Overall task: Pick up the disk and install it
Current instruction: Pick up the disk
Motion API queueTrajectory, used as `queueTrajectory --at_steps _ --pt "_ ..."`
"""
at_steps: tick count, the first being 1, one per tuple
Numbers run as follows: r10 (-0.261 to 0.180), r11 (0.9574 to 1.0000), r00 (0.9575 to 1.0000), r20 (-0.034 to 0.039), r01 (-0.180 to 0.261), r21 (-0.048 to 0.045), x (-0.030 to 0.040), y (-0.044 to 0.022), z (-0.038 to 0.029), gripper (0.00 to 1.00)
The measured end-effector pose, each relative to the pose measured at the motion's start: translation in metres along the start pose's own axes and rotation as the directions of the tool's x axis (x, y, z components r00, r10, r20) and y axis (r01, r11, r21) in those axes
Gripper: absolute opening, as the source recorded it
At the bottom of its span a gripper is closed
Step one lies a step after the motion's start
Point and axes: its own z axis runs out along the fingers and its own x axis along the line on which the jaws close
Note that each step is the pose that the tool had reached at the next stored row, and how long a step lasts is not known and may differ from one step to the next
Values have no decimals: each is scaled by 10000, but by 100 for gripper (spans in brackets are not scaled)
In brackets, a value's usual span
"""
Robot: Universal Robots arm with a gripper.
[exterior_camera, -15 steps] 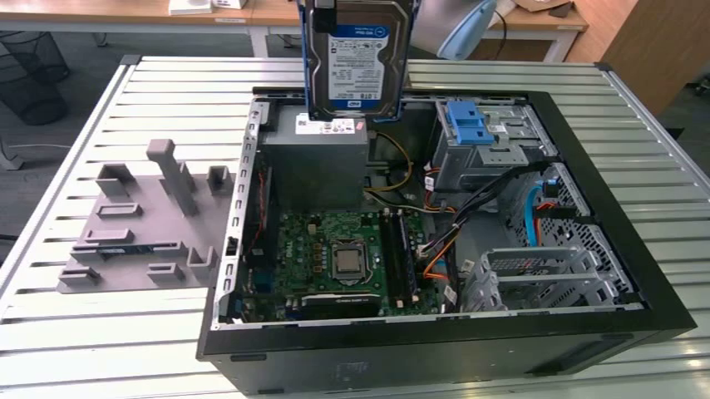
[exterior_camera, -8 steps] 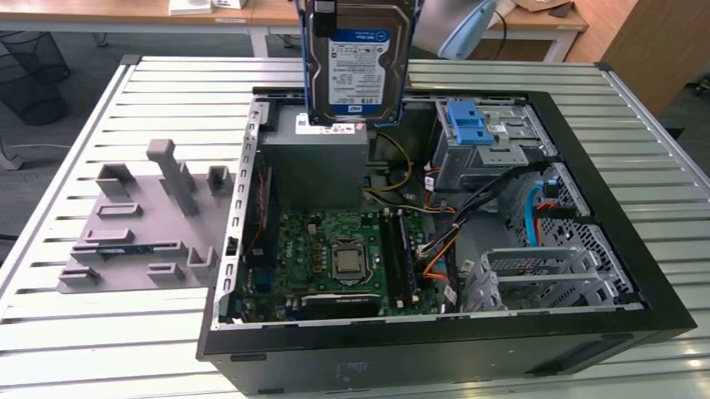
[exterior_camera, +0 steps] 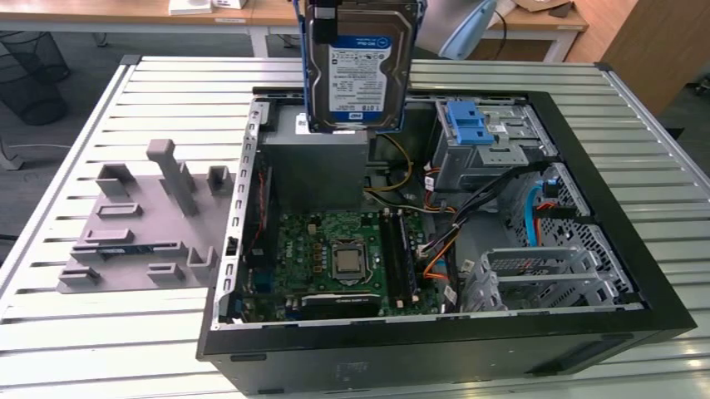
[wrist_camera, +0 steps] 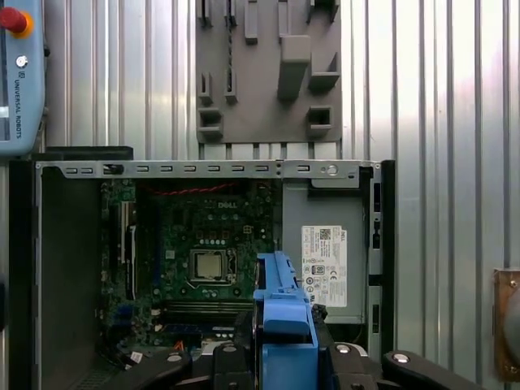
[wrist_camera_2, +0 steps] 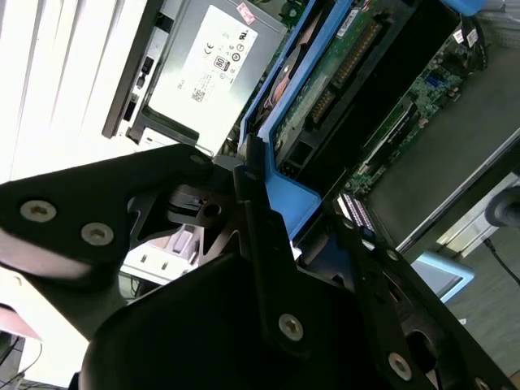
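Slatted metal worktop (exterior_camera: 133,332), office desks behind; on it an open computer case (exterior_camera: 444,349) and, to the exterior view's left, a grey fixture plate (exterior_camera: 133,241). Item: the disk (exterior_camera: 357,71), a silver hard drive in a blue carrier frame (wrist_camera: 284,313), hanging upright above the case, over the power supply (exterior_camera: 316,166) beside the motherboard (exterior_camera: 344,258), apparently clear of both. Gripper (wrist_camera_2: 256,191): clamped on the carrier frame, a black finger to either side. Handling, judged: rigid, dense for its size, shock-sensitive; best held by the plastic frame's edges, off the label and the bare board. Views: the exterior view gives the label face, the hang height and the drive bay (exterior_camera: 477,133) with its blue latch; the second wrist view gives the disk's green circuit side; the first wrist view looks straight down into the case.
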Motion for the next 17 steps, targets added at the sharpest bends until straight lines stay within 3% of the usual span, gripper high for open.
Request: queueTrajectory --at_steps 7,14,17 --pt "269 9996 9996 -3 -269 -7 34 -18 2 36" --pt "286 9996 9996 -3 -286 -8 33 -188 1 36" --pt "298 9996 9996 -21 -298 -8 47 -223 2 36"
